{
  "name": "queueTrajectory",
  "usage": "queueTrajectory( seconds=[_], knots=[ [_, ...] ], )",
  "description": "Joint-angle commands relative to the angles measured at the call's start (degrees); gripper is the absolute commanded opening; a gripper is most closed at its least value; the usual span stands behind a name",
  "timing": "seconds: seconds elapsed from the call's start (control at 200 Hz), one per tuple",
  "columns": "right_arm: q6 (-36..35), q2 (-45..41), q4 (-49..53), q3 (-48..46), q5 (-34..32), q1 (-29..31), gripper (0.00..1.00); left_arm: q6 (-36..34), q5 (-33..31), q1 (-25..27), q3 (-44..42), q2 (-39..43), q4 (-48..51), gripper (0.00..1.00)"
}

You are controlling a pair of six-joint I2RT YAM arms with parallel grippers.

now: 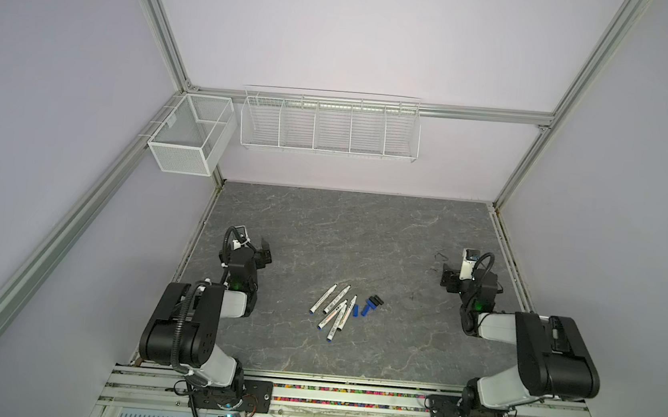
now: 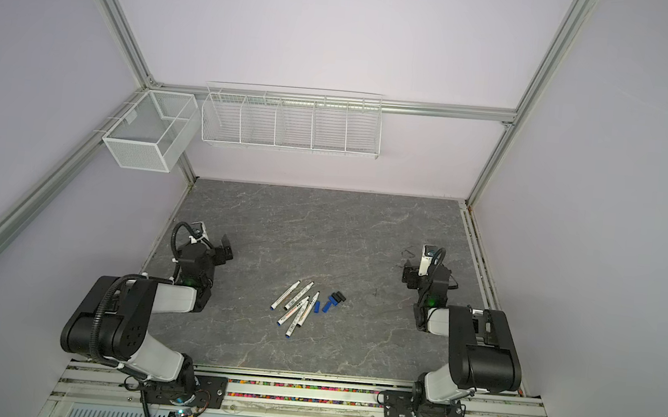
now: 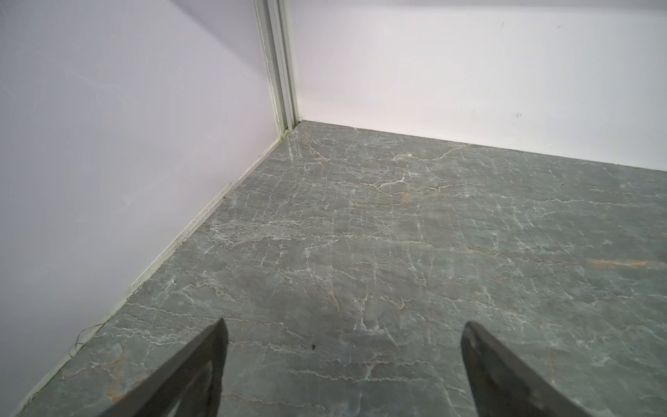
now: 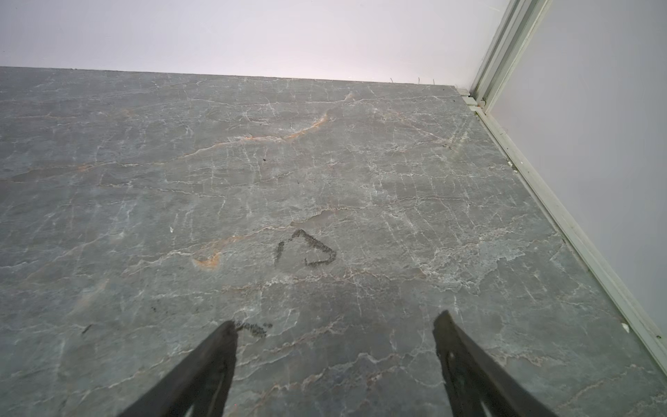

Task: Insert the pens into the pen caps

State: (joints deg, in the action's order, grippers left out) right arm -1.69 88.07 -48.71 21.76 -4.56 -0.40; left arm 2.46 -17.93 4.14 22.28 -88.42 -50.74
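Marble tabletop point(image 1: 343, 227), in both top views: pens point(image 1: 333, 309) lie centre, pen caps point(image 1: 369, 305) just beside at three o'clock; left gripper point(image 1: 265, 253) at ten, right gripper point(image 1: 447, 277) at two, well apart. Left wrist: fingers point(image 3: 209, 357) spread over bare marble. Right wrist: spread likewise.

No legible txt; labels on pens point(image 1: 336, 300) too sm. to read.
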Motion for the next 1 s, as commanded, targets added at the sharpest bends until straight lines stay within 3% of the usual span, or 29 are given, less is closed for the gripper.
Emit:
queueTrajectory(
  seconds=[0.0, 1.0],
  knots=[
    [0.3, -0.5, -0.5, 0.5, 1.0, -0.4, 0.88, -0.8, 0.7, -0.1, 0.3, -0.5, -1.3, 1.00],
    [0.1, -0.5, -0.4, 0.5, 0.3, 0.0, 0.88, -0.7, 0.8, -0.2, 0.4, -0.5, -1.1, 1.00]
  ],
)
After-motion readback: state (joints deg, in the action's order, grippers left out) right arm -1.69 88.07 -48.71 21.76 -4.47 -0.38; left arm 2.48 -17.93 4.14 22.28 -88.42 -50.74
